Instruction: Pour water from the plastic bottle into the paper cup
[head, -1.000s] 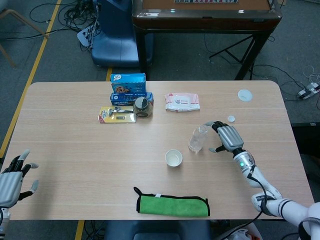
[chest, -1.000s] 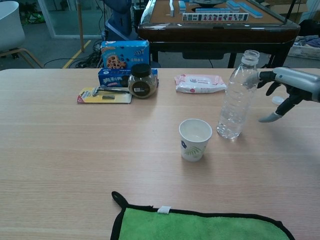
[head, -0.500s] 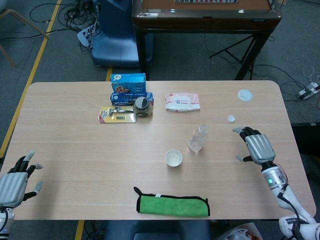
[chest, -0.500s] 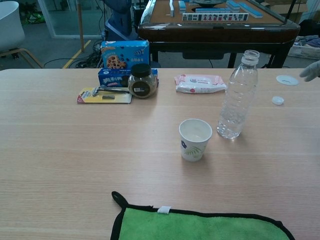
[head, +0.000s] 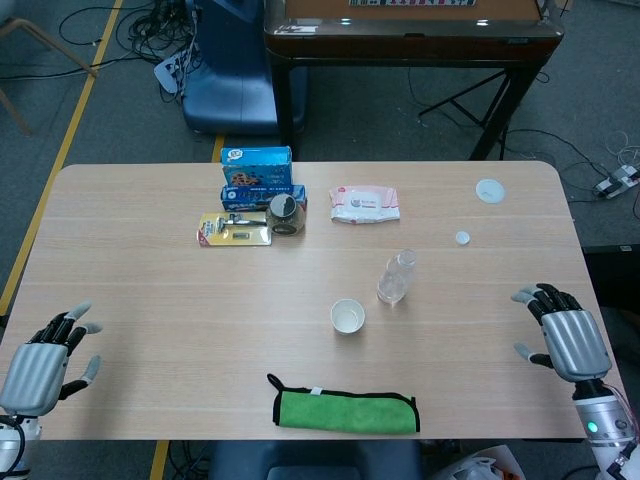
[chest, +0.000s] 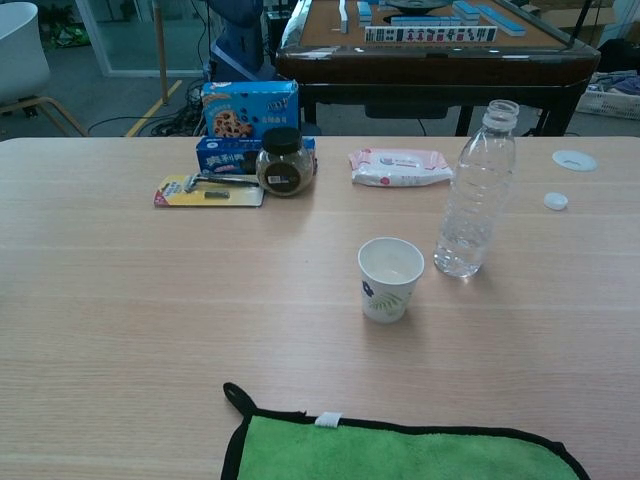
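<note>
Two hands: both at the desk (head: 150, 300) edges, holding nothing
Left hand (head: 40, 362): near left corner, fingers (head: 72, 322) spread
Right hand (head: 572, 338): near right edge, fingers (head: 538, 296) apart, well clear of the bottle
Plastic bottle (chest: 476, 190): upright, uncapped, mid-desk
Paper cup (chest: 389, 278): upright, just beside the bottle, toward the left hand
Bottle cap (chest: 555, 200): lying on the desk beyond the bottle

Head view high above table (head: 150, 300), chest view low, near, both facing forward
</note>
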